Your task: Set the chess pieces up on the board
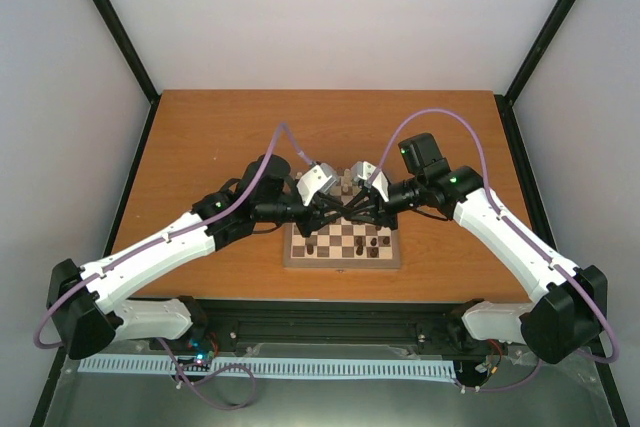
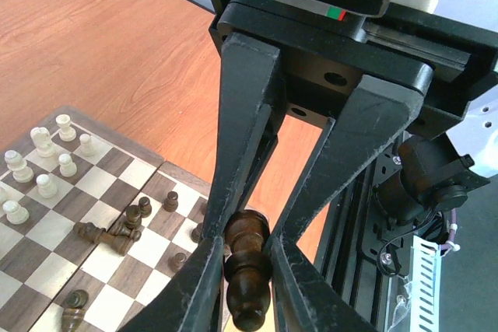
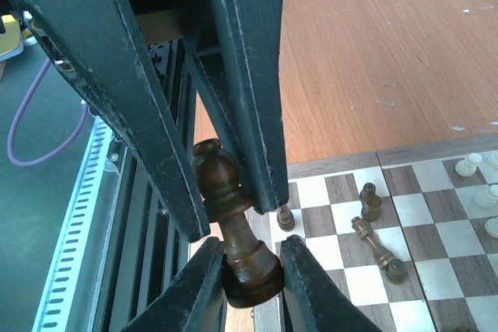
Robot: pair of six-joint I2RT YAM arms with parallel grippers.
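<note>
Both arms had white shells on their long links, the left arm at lower left and the right arm at lower right, with black joints and small green lights. Lilac cables ran along them. In the left wrist view, scuffed black tapered fingers met a black block with round screw holes and red-green markings.

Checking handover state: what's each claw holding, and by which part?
Both grip one dark brown chess piece: left claw at its neck, right claw on its base.
</note>
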